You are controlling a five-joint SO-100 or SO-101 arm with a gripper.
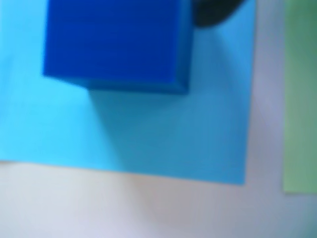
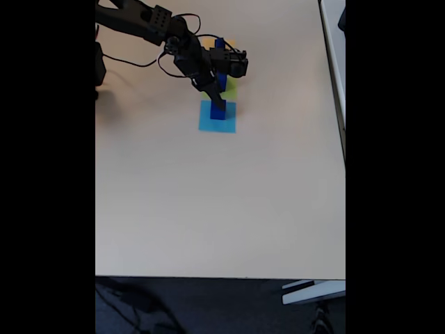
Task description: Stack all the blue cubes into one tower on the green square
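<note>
A blue cube [image 1: 116,42] sits on the light-blue square [image 1: 163,134], upper left in the wrist view; the green square [image 1: 300,94] lies at right. The gripper [image 2: 217,104] hovers there; whether its fingers grip seems unclear. A loose hold could drop the cube short of green.

Beige table [image 2: 208,209], dark floor [image 2: 208,306]
</note>
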